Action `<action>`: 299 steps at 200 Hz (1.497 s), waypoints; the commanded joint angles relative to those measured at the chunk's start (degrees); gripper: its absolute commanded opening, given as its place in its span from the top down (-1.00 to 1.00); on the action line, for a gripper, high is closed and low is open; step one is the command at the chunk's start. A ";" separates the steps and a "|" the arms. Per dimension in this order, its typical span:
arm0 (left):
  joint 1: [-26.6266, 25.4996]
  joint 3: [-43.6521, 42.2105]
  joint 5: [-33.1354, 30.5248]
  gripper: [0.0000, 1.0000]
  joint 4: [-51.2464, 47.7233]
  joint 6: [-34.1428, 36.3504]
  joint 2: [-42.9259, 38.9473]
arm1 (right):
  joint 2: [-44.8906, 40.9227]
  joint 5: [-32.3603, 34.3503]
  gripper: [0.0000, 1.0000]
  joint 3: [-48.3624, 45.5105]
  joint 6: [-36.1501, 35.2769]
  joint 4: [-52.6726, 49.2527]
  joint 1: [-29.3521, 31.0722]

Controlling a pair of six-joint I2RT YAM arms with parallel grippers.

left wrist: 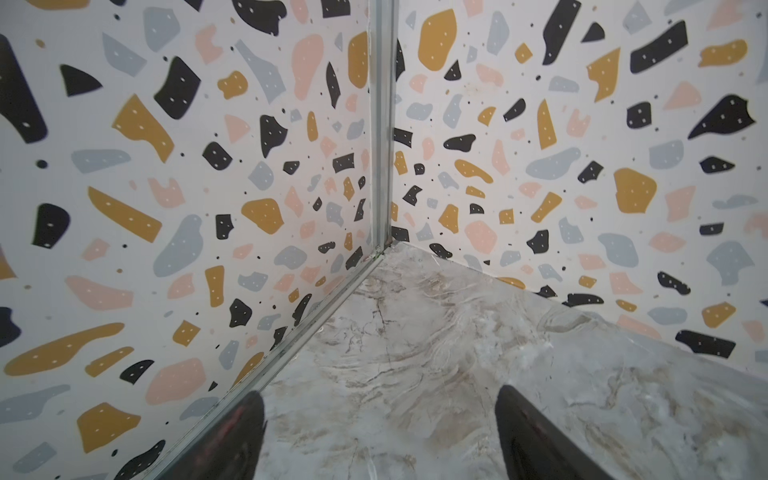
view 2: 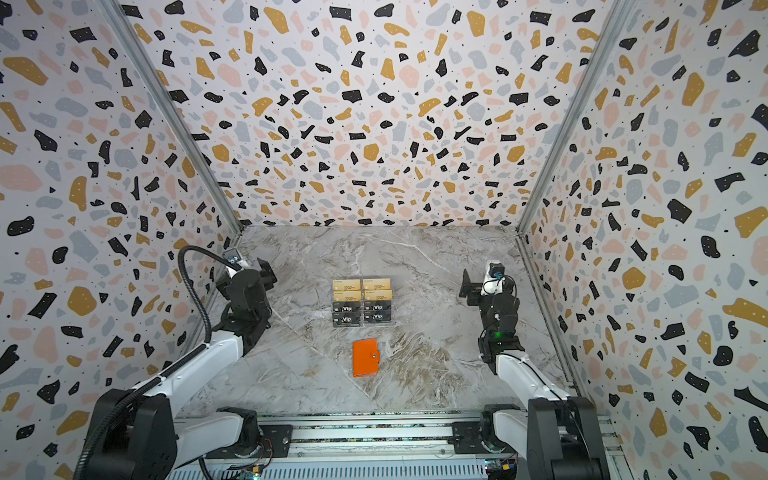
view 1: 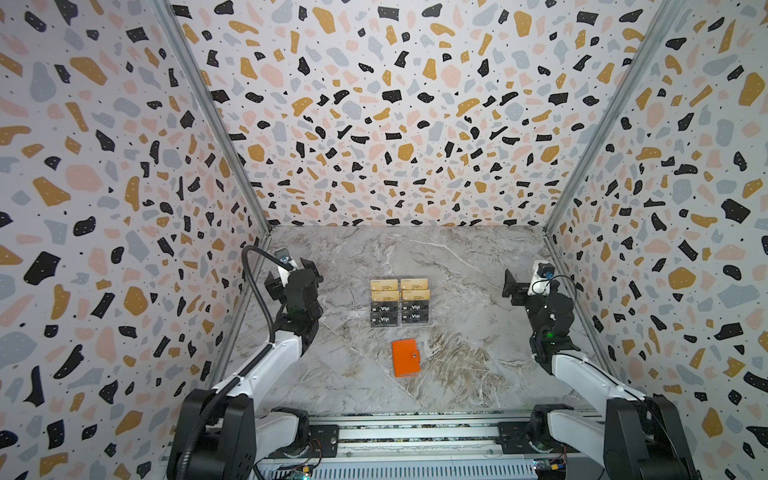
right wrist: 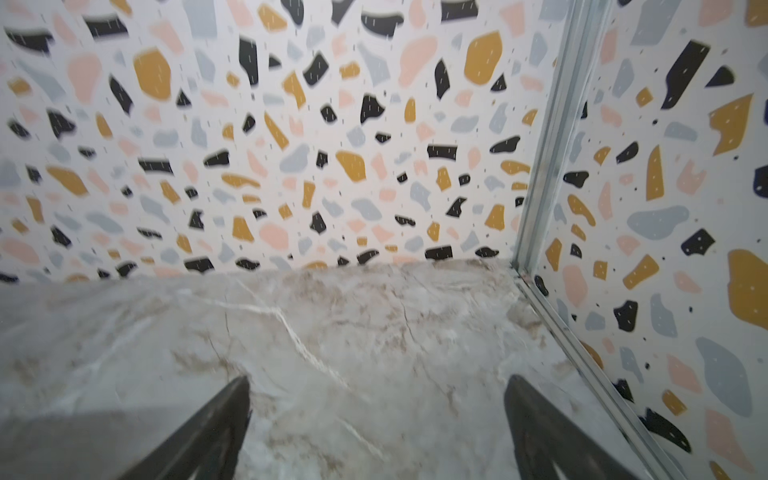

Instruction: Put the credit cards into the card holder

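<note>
The tabletop [view 1: 457,374] is finished as grey-and-tan veined marble, smooth, with a soft sheen. The card holder [view 1: 403,359] is covered in an orange leather-like material, matt, and is fitted with a small shiny metal snap [view 1: 414,354]. The credit cards [view 1: 413,296] are seen as smooth plastic, gold-tan and black, set in a clear glossy stand [view 1: 385,326]. The walls [view 1: 395,124] are faced with a matt printed terrazzo pattern and joined by brushed metal corner strips [left wrist: 382,124]. The arm shells [view 1: 270,357] are moulded in glossy white and matt black plastic.
</note>
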 commanded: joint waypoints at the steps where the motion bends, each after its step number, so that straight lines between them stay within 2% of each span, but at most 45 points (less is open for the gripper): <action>1: -0.72 6.57 -2.41 -0.69 -26.89 -10.62 0.03 | -1.51 -3.62 -0.75 6.03 8.27 -17.19 1.67; 16: -2.40 7.35 1.57 -0.67 -31.50 -11.69 -1.17 | -1.20 -6.48 -0.72 9.15 8.92 -23.65 5.02; 32: -6.44 6.57 1.84 -0.62 -35.49 -13.66 -4.22 | -0.36 -6.79 -0.67 13.62 9.29 -33.06 10.52; 58: -13.31 4.77 3.62 -0.40 -40.30 -15.28 -10.24 | 1.63 -8.69 -0.48 20.36 10.84 -48.49 19.69; 77: -15.20 5.63 9.42 -0.28 -46.86 -16.69 -11.66 | 3.21 -9.25 -0.35 22.53 13.37 -56.46 28.46; 91: -16.14 5.11 17.22 -0.21 -49.23 -17.10 -11.23 | 5.05 -9.41 -0.30 22.99 16.69 -59.22 34.02; 102: -18.18 4.67 20.97 -0.17 -50.57 -18.02 -10.35 | 7.46 -11.15 -0.20 23.32 19.58 -59.92 37.71; 116: -22.99 4.83 21.84 -0.13 -52.39 -19.49 -8.87 | 11.05 -12.11 -0.09 23.70 22.59 -59.51 42.32; 137: -29.68 5.00 23.52 -0.13 -52.94 -21.99 -6.85 | 16.52 -10.49 -0.07 23.97 23.83 -58.10 47.82; 181: -36.08 3.04 29.77 -0.13 -48.22 -26.03 -3.94 | 25.88 -12.85 0.09 26.18 23.98 -53.74 48.72; 224: -38.23 4.39 33.45 -0.10 -49.73 -26.51 4.41 | 30.45 -14.30 0.30 26.12 22.52 -51.49 47.85; 244: -39.64 4.52 34.05 -0.10 -48.46 -27.65 6.50 | 31.22 -15.36 0.31 25.63 22.41 -50.47 47.41; 272: -40.35 1.32 39.66 -0.03 -40.84 -30.24 7.17 | 32.10 -16.14 0.33 24.95 22.14 -50.47 47.31; 299: -40.36 0.33 41.40 -0.02 -36.94 -30.75 8.87 | 32.66 -16.27 0.33 24.31 21.84 -51.06 47.31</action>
